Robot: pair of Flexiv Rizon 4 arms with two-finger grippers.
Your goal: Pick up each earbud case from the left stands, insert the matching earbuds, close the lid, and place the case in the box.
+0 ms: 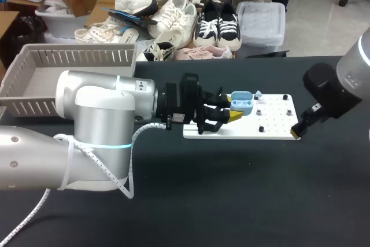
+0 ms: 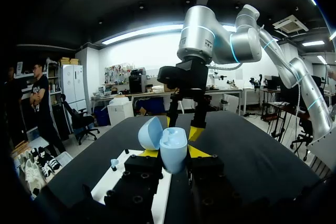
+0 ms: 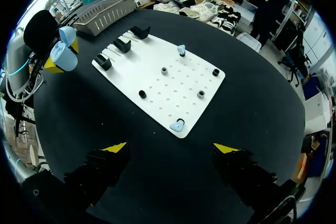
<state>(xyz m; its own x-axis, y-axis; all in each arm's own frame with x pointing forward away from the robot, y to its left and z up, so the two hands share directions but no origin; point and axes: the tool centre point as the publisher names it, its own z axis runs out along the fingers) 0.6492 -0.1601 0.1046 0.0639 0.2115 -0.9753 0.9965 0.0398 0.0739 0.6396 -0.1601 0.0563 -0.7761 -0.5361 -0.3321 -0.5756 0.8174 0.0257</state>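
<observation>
Even overhead light — soft shadows

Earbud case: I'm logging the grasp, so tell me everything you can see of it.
The earbud case is light blue, smooth, plastic-looking and rounded. Its hinged lid stands open; the wells look empty. The left end effector grips it from two sides between its yellow tips, holding it near the stand end of the white board.

You hold a smooth, faintly glossy case (image 2: 172,148) of pale-blue plastic, and the earbuds (image 3: 177,126) have the same finish. The board (image 1: 277,122) looks like matt white plastic, and the table (image 1: 231,201) is matt black. Your left arm (image 1: 98,102) wears a glossy silver-grey shell, and the basket (image 1: 75,56) is dull grey slatted plastic.
</observation>
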